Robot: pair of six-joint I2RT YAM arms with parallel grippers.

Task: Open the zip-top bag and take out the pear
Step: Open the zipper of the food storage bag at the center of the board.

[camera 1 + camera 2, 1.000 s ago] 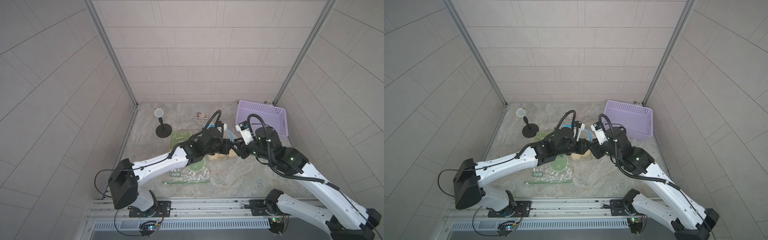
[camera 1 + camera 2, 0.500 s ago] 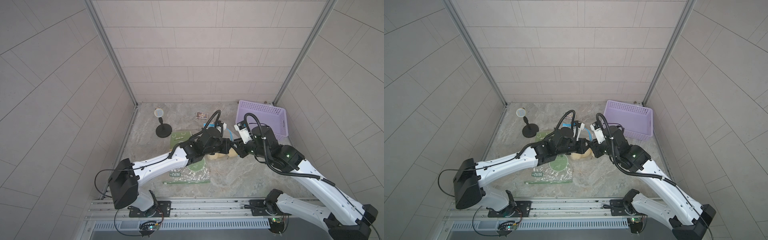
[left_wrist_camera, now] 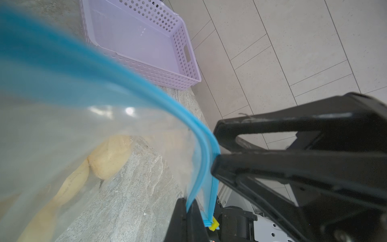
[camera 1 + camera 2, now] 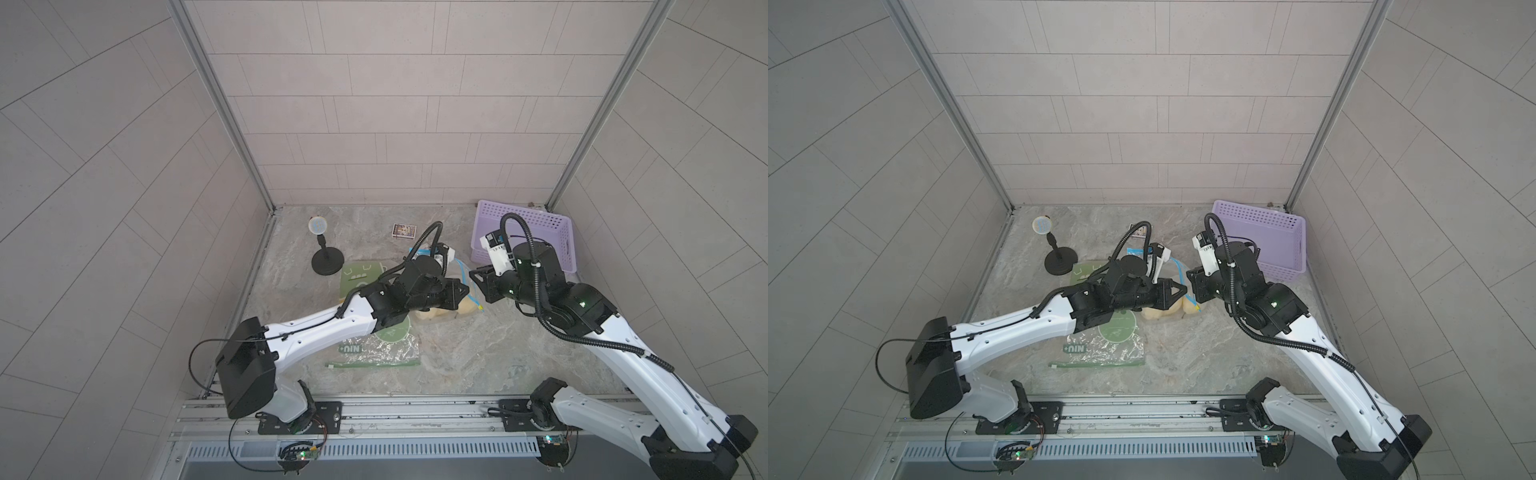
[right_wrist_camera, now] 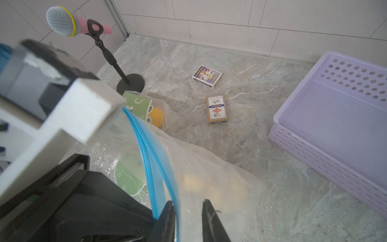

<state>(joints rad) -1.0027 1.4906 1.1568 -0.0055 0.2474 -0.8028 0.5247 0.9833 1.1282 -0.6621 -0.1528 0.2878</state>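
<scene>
Tabletop (image 5: 261,125) centre: our left claw (image 4: 1179,290) pinched the bag's (image 5: 211,165) zip (image 5: 146,146); our right claw (image 5: 187,204), half-open astride it, needed, we judged, one lip only.

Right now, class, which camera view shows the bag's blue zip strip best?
The left wrist view: the blue zip strip is large and close, pinched by the left fingers, with its yellow slider visible. The right wrist view shows it running towards the right fingers. Both top views show only a thin blue line.

Clear zip-top bag (image 5: 201,165), blue seal (image 5: 144,144); pear (image 3: 109,157) apparently pale yellow; lilac basket (image 3: 158,72).
</scene>
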